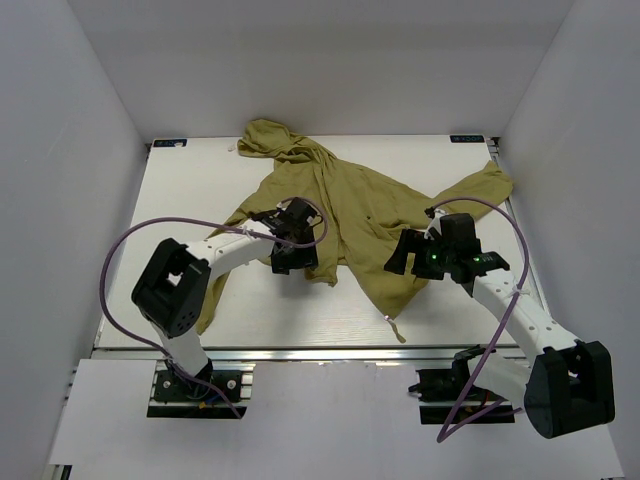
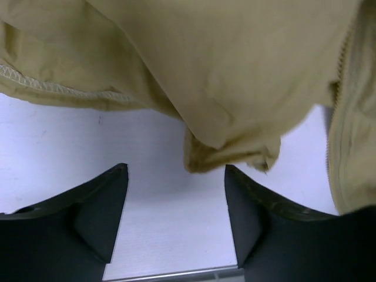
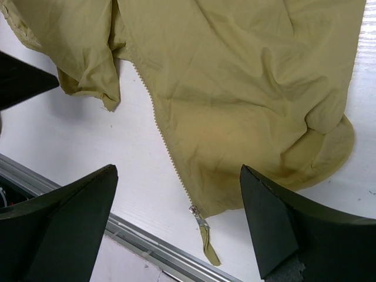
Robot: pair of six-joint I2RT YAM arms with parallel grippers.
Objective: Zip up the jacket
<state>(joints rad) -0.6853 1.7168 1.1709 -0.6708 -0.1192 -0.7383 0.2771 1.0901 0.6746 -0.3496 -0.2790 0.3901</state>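
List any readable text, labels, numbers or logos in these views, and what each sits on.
No text is legible in any view.
The left strip on the far edge of the table is dark with light marks that are too small to read.
The right strip on the same edge is also too small to read.
The jacket shows no print, tag or brand, and its zipper slider has no readable mark.

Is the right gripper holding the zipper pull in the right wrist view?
No, the right gripper is open, and the zipper pull of the jacket lies untouched on the table between its fingers.
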